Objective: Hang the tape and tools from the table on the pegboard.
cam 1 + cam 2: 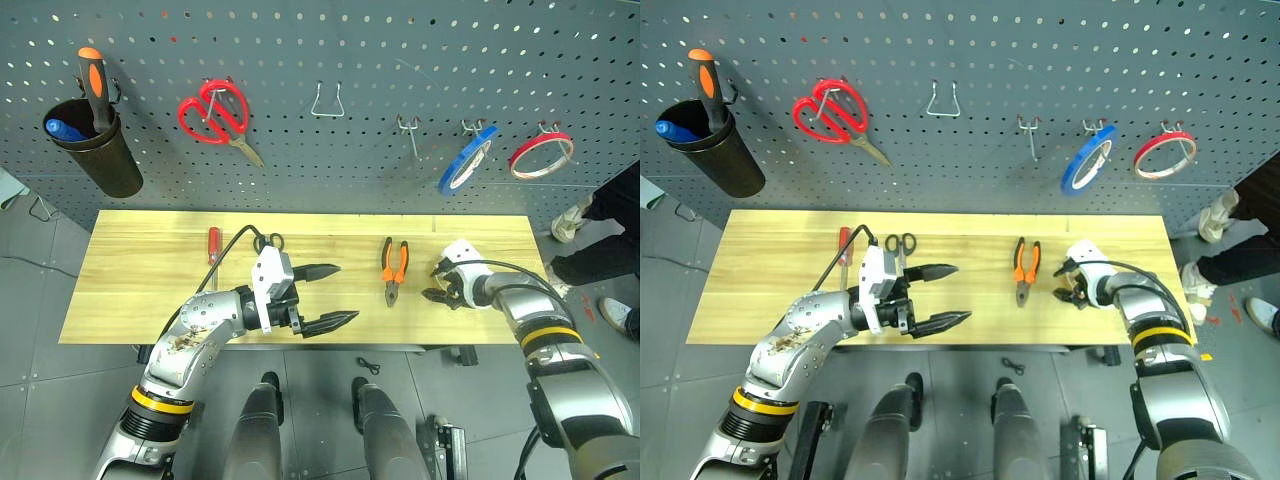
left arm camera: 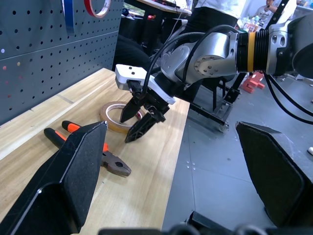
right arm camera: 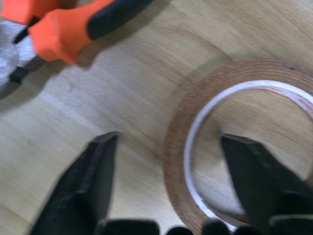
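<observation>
Where the job stands: nothing of the task hung yet; tape and all three tools lie on the table
Pegboard [image 1: 330, 50]: upright beyond the table's far edge, well past both claws; bare hooks [image 1: 327, 100] in its middle
Table [image 1: 130, 290]: under both claws
Left claw [image 1: 343, 293]: jaws wide apart, empty, held above the table's near edge and pointing across toward the right claw; well apart from the tape
Right claw [image 3: 171, 196]: the nearer one by far, tilted down onto the tape; jaws apart, not clamped
Pliers [image 1: 394, 268]: just beside the right claw, on its inner side, long axis running near to far, handles toward the pegboard
Screwdriver [image 1: 213, 243]: far side of the left arm, long axis near to far
Scissors [image 1: 900, 243]: just beside the screwdriver, partly behind the left claw
Tape [image 3: 176, 132]: flat on the table right at the right claw's tips; one finger [image 3: 259, 181] stands inside the open centre, the other [image 3: 83, 186] outside, so the ring's band lies between them
Next move, as I judge: shut on the band, then lift toward a bare hook
</observation>
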{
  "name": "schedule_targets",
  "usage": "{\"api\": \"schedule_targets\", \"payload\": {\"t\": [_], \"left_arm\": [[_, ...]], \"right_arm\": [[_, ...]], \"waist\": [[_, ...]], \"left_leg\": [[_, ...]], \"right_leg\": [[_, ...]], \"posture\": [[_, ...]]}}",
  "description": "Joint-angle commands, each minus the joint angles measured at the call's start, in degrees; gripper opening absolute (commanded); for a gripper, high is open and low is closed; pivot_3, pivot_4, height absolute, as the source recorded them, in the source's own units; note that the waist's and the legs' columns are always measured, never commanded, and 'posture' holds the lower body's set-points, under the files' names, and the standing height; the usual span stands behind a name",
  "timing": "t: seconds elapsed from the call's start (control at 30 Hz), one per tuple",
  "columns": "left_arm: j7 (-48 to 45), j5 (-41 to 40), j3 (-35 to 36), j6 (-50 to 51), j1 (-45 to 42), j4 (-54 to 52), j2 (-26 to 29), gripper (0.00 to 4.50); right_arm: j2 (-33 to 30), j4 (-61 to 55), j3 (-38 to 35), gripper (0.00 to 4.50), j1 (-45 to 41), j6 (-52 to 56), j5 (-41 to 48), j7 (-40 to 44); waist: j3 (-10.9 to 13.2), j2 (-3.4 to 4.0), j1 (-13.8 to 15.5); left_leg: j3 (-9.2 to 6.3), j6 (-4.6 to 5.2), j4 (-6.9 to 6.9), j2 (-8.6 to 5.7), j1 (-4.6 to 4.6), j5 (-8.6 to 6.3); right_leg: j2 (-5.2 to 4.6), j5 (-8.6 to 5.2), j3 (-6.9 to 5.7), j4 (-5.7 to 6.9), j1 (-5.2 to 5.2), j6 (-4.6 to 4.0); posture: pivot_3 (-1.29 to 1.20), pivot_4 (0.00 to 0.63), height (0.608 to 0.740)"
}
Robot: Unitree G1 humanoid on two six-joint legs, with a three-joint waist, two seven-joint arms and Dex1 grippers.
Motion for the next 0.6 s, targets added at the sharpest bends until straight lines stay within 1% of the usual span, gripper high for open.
{"api": "schedule_targets", "payload": {"t": [0.03, 0.13, 0.2, 0.27, 0.3, 0.33, 0.37, 0.4, 0.5, 0.53, 0.6], "left_arm": [[0.16, -0.93, 0.19, -0.39, 0.15, -2.41, -0.47, 4.50], [0.30, -0.87, 0.07, -0.51, 0.10, -2.30, -0.86, 4.50], [0.70, -1.20, 0.06, 0.07, 0.14, -2.75, -1.21, 4.50], [1.26, -1.95, 0.13, 1.70, 0.18, -3.24, -1.37, 4.50], [1.64, -3.96, 0.48, 4.67, 0.35, -4.50, -1.00, 4.50], [1.88, -5.31, 0.67, 6.72, 0.47, -5.27, -0.77, 4.50], [2.98, -8.07, 1.67, 10.26, 0.41, -6.35, -0.57, 4.50], [3.78, -9.92, 2.38, 12.67, 0.37, -7.00, -0.48, 4.50], [8.44, -17.06, 7.58, 19.52, -0.37, -7.60, -0.98, 4.50], [9.96, -19.22, 9.11, 21.23, -0.59, -7.72, -1.35, 4.50], [13.93, -22.63, 11.88, 22.94, -0.85, -7.73, -3.39, 4.50]], "right_arm": [[0.86, 2.67, -1.33, 1.94, 1.03, 0.42, 0.33, -0.41], [1.36, 3.18, -1.81, 0.89, 1.29, -0.74, -0.19, -1.64], [1.14, 0.52, -1.88, 0.25, 2.68, -1.83, -0.56, -2.18], [0.64, -4.68, -2.02, 0.23, 5.09, -1.60, -0.50, -2.59], [0.66, -12.84, -3.28, 0.23, 8.00, 2.86, 1.10, -2.96], [0.79, -18.52, -4.28, 0.23, 10.06, 6.22, 2.29, -3.30], [0.39, -28.17, -4.84, 0.23, 13.68, 8.85, 2.38, -4.14], [0.13, -34.89, -5.13, 0.23, 16.27, 10.62, 2.23, -4.84], [0.03, -64.07, -6.54, 0.23, 28.45, 14.74, -1.38, -10.21], [-0.12, -70.89, -6.45, 0.23, 31.59, 14.74, -3.04, -11.89], [0.26, -79.21, -5.47, 0.23, 35.68, 12.36, -7.65, -16.21]], "waist": [[0.00, 0.00, -0.01], [0.00, 0.00, -0.06], [-0.01, -0.01, -0.10], [-0.02, -0.02, -0.03], [-0.02, -0.02, -0.03], [-0.02, -0.01, -0.02], [-0.02, 0.00, -0.01], [-0.03, 0.04, 0.04], [-0.12, 0.19, -0.05], [-0.15, 0.25, -0.06], [-0.31, 0.23, -0.23]], "left_leg": [[0.00, 0.00, 0.00, 0.00, 0.00, 0.00], [-0.01, 0.00, 0.00, 0.00, 0.01, 0.00], [-0.01, 0.00, 0.00, 0.00, 0.02, 0.00], [-0.02, -0.01, 0.00, 0.00, 0.03, 0.00], [-0.03, -0.01, -0.01, 0.00, 0.03, 0.01], [-0.03, -0.02, -0.01, -0.01, 0.02, 0.01], [-0.06, -0.02, -0.04, -0.01, 0.00, 0.01], [-0.10, -0.02, -0.04, -0.01, -0.02, 0.01], [-0.18, -0.04, -0.07, -0.03, -0.22, 0.02], [-0.20, -0.04, -0.05, -0.03, -0.24, 0.02], [-0.20, -0.12, -0.05, -0.04, -0.24, 0.05]], "right_leg": [[0.00, 0.00, 0.00, 0.00, 0.00, 0.00], [0.00, 0.00, -0.01, 0.00, 0.02, 0.00], [0.01, 0.00, -0.01, 0.00, 0.03, 0.00], [0.01, 0.00, -0.01, 0.00, 0.04, 0.01], [0.01, 0.00, -0.02, 0.00, 0.04, 0.01], [0.01, 0.00, -0.01, 0.00, 0.03, 0.02], [0.01, -0.02, -0.02, 0.03, 0.00, 0.04], [0.01, -0.02, -0.05, 0.04, 0.00, 0.04], [0.01, -0.04, -0.09, 0.15, -0.24, 0.07], [0.01, -0.05, -0.10, 0.17, -0.25, 0.08], [0.01, -0.07, -0.10, 0.17, -0.28, 0.10]], "posture": [[0.10, 0.416, 0.740], [0.11, 0.412, 0.740], [0.11, 0.406, 0.740], [0.11, 0.393, 0.740], [0.11, 0.385, 0.740], [0.10, 0.377, 0.740], [0.10, 0.368, 0.740], [0.09, 0.362, 0.740], [0.08, 0.332, 0.740], [0.08, 0.332, 0.740], [0.08, 0.316, 0.740]]}}
